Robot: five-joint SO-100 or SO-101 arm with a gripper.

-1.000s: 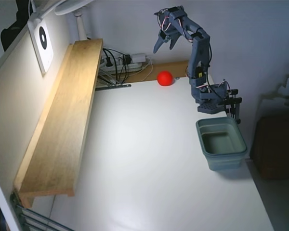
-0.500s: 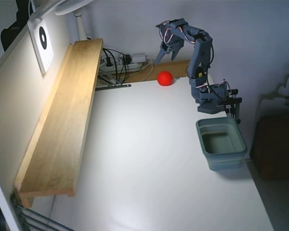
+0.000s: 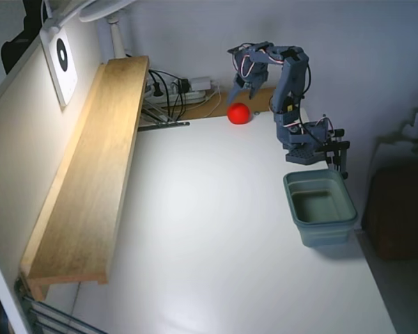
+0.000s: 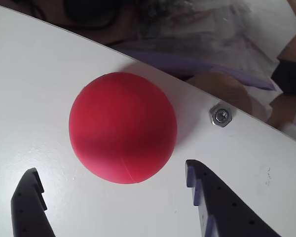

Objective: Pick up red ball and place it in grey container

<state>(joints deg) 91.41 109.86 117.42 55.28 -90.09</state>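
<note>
The red ball (image 3: 239, 113) lies on the white table near its far edge; in the wrist view it (image 4: 122, 127) fills the middle. My gripper (image 3: 242, 89) hangs just above and behind the ball. In the wrist view the gripper (image 4: 113, 180) is open, its two dark fingers (image 4: 207, 192) standing on either side of the ball's near part, apart from it. The grey container (image 3: 321, 207) stands empty at the table's right side, in front of the arm's base.
A long wooden shelf (image 3: 90, 174) runs along the left wall. Cables and a power strip (image 3: 177, 89) lie at the back edge. A bolt head (image 4: 221, 116) sits in the table next to the ball. The arm's base (image 3: 308, 142) stands right behind the container.
</note>
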